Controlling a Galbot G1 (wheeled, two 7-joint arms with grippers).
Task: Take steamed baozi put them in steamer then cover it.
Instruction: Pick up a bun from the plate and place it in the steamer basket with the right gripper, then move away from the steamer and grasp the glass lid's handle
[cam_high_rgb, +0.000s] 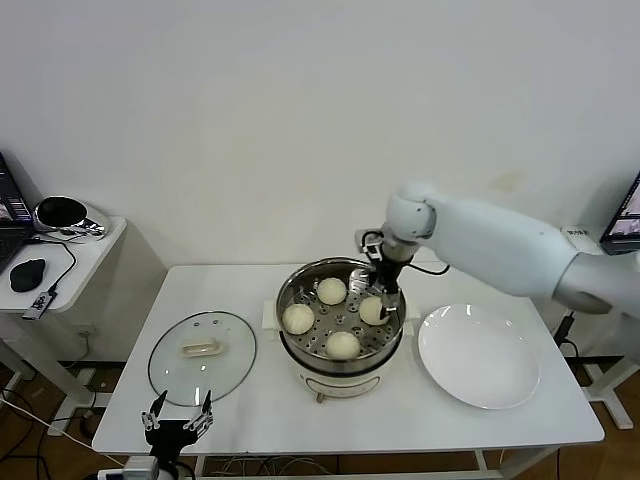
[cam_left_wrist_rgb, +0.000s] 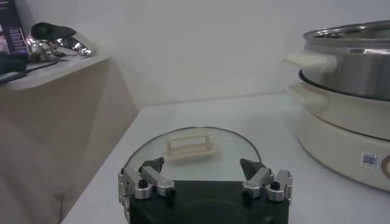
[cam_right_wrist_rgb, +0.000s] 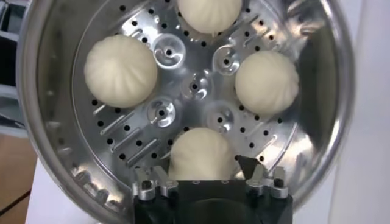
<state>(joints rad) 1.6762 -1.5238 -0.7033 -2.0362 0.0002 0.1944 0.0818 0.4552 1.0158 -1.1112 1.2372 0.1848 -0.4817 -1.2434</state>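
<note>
All four steamed baozi (cam_high_rgb: 331, 290) (cam_high_rgb: 298, 318) (cam_high_rgb: 343, 345) (cam_high_rgb: 372, 310) now sit on the perforated tray of the steamer (cam_high_rgb: 340, 360), which stands near the middle of the white table (cam_high_rgb: 250, 410), slightly toward its far edge. The right gripper (cam_high_rgb: 386, 308) hangs inside the pot at the bun on the plate side; in the right wrist view its fingers (cam_right_wrist_rgb: 261, 176) stand apart on either side of that bun, so the jaws look open around it and not clamped, and I judge the fourth bun to be just set down or about to be let go. The loading step therefore appears finished or nearly so. What is left is the covering: the cover (cam_high_rgb: 202, 357), a clear glass lid with its cream handle up, lies flat on the table toward the left front corner, well apart from the pot. The left gripper (cam_high_rgb: 178, 420) waits at the front edge just beside the lid, jaws spread wide and holding nothing. A white plate (cam_high_rgb: 480, 357) lies bare toward the right edge, just beside the steamer. Beyond the table are a plain white wall, a side desk (cam_high_rgb: 95, 245) to the left carrying a shiny helmet-like object and a dark mouse, and part of a screen at the far right.
</note>
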